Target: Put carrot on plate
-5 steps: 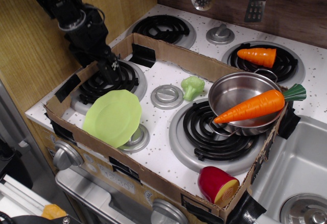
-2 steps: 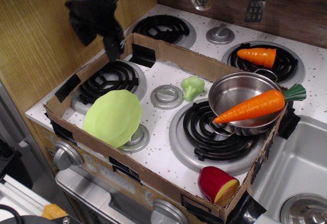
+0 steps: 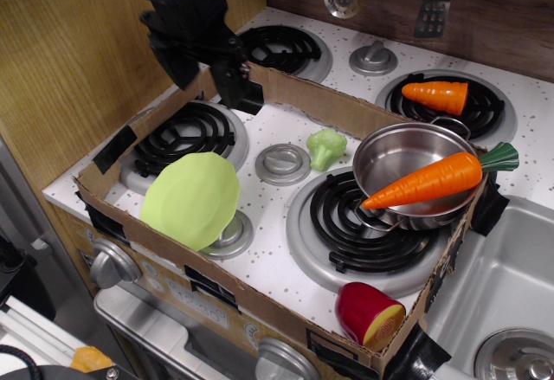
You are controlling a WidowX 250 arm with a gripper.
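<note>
The long orange carrot [image 3: 424,181] with a dark green stem cap lies across the rim of a silver pot [image 3: 407,159] on the front right burner. The lime-green plate [image 3: 192,198] rests slightly tilted at the front left, over a small burner. My black gripper [image 3: 206,81] hangs in the air above the back left of the cardboard tray, far left of the carrot and behind the plate. Its fingers [image 3: 232,90] stand apart and hold nothing.
A low cardboard wall [image 3: 303,94] rings the stovetop area. A stubby orange carrot [image 3: 437,96] lies on the back right burner. A green broccoli [image 3: 326,148], a silver disc [image 3: 283,164] and a red-yellow toy [image 3: 370,313] are inside. A sink [image 3: 502,285] is at right.
My gripper has risen off the left burner and moved right and back, now above the tray's rear left wall. The carrot, pot and plate have not moved.
</note>
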